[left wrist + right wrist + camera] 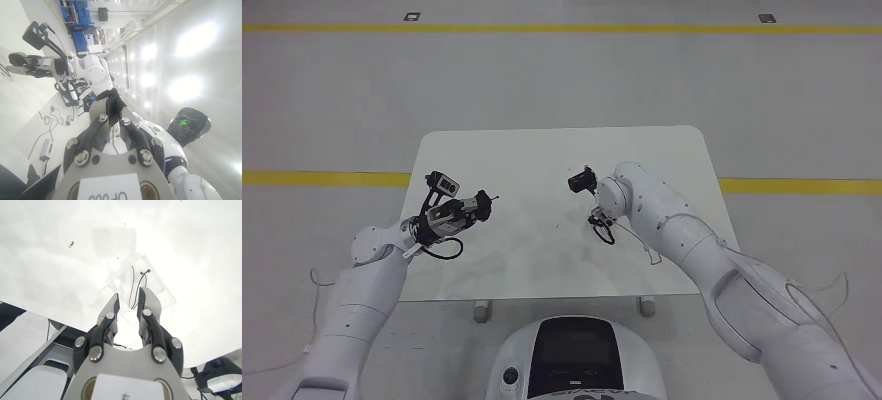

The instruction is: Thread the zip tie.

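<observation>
Looking from the top, we see the left gripper (488, 200) over the left part of the white desk (542, 150), and the right arm (662, 215) over the middle. From the left wrist, this gripper is closed tight on a small black piece (113, 95); what it is, we cannot tell. From the right wrist, the right gripper (128, 292) is half open and empty above a clear tray (166, 294) on the desk, where black zip ties (144, 274) lie.
</observation>
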